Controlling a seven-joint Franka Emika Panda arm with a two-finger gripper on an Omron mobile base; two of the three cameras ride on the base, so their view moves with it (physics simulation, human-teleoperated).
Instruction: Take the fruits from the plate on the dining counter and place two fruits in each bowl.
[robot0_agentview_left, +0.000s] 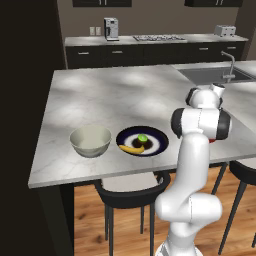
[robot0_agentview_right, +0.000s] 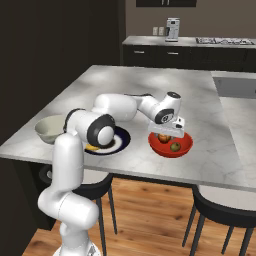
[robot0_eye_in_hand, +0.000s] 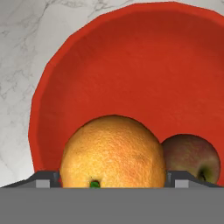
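My gripper (robot0_agentview_right: 165, 133) (robot0_eye_in_hand: 113, 181) hangs over the red bowl (robot0_agentview_right: 171, 144) (robot0_eye_in_hand: 131, 74), shut on the orange round fruit (robot0_agentview_right: 163, 137) (robot0_eye_in_hand: 113, 151), its fingertips (robot0_eye_in_hand: 47, 180) pressed to both sides. The brownish oval fruit (robot0_agentview_right: 175, 146) (robot0_eye_in_hand: 190, 157) lies in the red bowl beside it. On the dining counter (robot0_agentview_left: 100, 95), the navy-rimmed plate (robot0_agentview_left: 162, 142) (robot0_agentview_right: 121, 140) carries the green round fruit (robot0_agentview_left: 142, 137) and the yellow banana (robot0_agentview_left: 131, 148). Left of the plate stands the pale bowl (robot0_agentview_left: 90, 140) (robot0_agentview_right: 50, 128), with nothing inside it.
A sink with a faucet (robot0_agentview_left: 229, 62) is set in the counter's far right. Dark stools (robot0_agentview_left: 131, 192) (robot0_agentview_right: 227, 212) stand along the near edge. The kitchen counter behind holds a coffee machine (robot0_agentview_left: 111, 28).
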